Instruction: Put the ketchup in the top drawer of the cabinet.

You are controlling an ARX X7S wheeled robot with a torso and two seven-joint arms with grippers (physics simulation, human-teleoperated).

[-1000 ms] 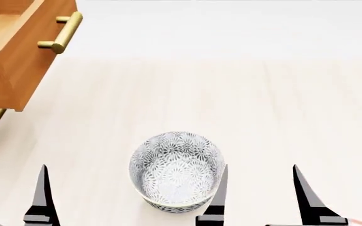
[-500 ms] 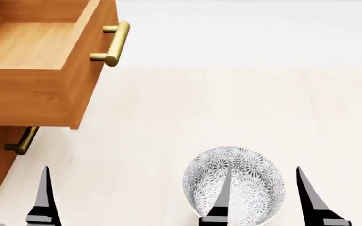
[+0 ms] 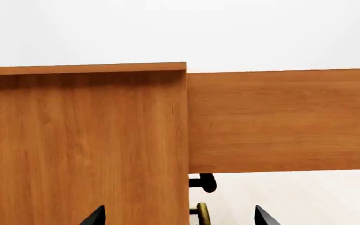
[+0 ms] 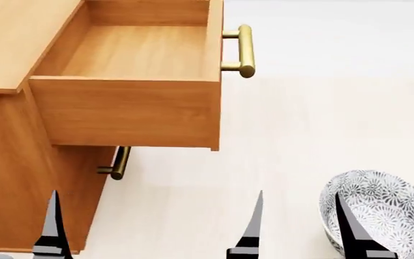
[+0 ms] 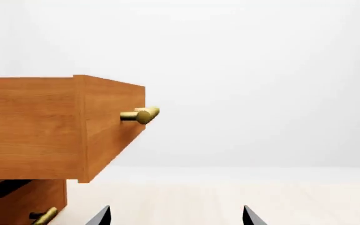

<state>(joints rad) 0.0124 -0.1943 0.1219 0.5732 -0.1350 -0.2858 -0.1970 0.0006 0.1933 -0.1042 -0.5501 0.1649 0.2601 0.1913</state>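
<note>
Ketchup is nowhere to be seen in any view, so where the can sits cannot be told. From the left wrist camera, the cabinet (image 3: 83, 145) fills most of the frame as a flat wood-grain side, with the top drawer (image 3: 283, 122) jutting out past its front edge; the left gripper (image 3: 178, 218) shows two dark tips spread wide with nothing between them. From the head camera, the top drawer (image 4: 138, 51) is pulled fully out and bare inside, its brass handle (image 4: 245, 51) facing the open floor, the lower drawer's handle (image 4: 119, 163) tucked beneath; a patterned bowl (image 4: 379, 213) rests on the floor (image 4: 301, 135) toward the near right corner. The right gripper (image 4: 298, 224) is spread and empty. From the right wrist camera, the right gripper (image 5: 175, 216) again gapes, empty. I judge the opening done; finding, grasping and placing the can all remain
</note>
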